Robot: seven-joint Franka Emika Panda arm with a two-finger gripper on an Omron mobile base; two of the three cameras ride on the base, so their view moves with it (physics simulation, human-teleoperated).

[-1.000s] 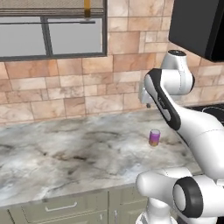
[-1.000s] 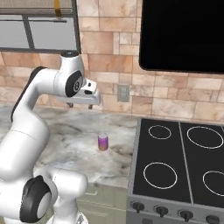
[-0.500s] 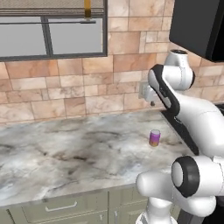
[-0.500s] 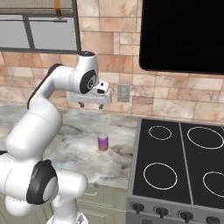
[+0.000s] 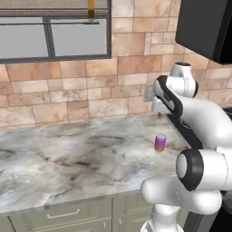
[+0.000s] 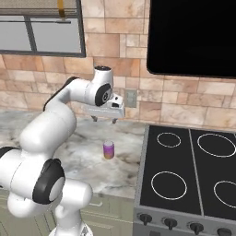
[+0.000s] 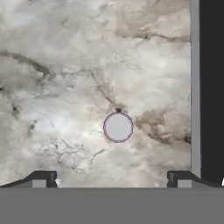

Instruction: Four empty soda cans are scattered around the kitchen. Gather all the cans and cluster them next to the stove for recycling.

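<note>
- The right base view takes in the stove (image 6: 184, 179) with its ring burners; the hand view looks straight down on the silver top of the purplish-pink soda can (image 7: 118, 127).
- The can stands upright on the marble counter (image 5: 68, 158), near the stove's left edge.
- The gripper (image 6: 105, 119) hangs above the can, jaws spread wide, holding nothing.
- In the left base view, the arm hides most of the stove.

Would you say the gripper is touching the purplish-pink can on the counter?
Apart. In the right base view the open gripper hangs well above the can, with bare counter showing between them.
</note>
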